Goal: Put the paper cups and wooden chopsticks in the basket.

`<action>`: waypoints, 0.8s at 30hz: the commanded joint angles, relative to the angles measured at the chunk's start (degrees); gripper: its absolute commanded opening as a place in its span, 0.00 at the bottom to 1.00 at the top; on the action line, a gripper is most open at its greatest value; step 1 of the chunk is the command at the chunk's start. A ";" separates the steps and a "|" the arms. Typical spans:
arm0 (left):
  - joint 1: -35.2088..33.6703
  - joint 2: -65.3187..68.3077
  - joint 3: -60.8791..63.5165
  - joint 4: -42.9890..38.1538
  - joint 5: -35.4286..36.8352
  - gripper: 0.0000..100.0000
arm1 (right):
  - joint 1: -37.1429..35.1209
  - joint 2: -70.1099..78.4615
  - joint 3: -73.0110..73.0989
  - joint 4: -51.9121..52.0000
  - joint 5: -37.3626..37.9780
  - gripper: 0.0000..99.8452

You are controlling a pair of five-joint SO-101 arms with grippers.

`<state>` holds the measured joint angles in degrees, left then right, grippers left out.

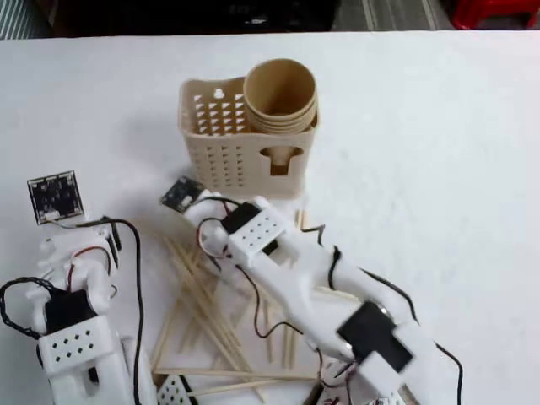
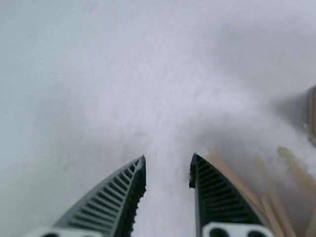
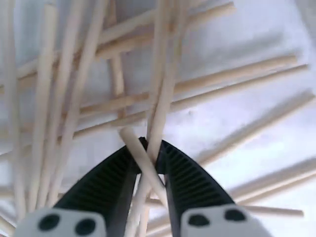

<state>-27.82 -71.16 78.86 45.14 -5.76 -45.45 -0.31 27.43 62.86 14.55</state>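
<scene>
- Right gripper (image 3: 151, 149) is clamped on chopsticks (image 3: 165, 89) at its tips, above the scattered pile.
- Left gripper (image 2: 167, 169) gapes over the table (image 2: 148, 74), other chopsticks just beside.

Bright, even light, soft faint shadow beside the basket (image 1: 215, 156).

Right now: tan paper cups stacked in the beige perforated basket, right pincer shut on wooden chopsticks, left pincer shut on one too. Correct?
No. Left wrist view: the left pincer is open, holding nothing. The tan paper cups in the beige perforated basket and right pincer shut on wooden chopsticks: both right.
</scene>
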 commanded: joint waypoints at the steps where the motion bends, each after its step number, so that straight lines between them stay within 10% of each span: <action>1: -0.57 -0.92 -0.35 -1.05 -0.62 0.16 | 0.40 -7.87 -2.02 3.03 0.00 0.02; 24: -0.57 -0.92 0.53 -1.41 -3.69 0.16 | 6.37 -36.97 -16.35 4.88 -8.44 0.02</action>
<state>-27.82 -71.16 79.38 45.14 -8.92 -41.49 -35.38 16.62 68.57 8.22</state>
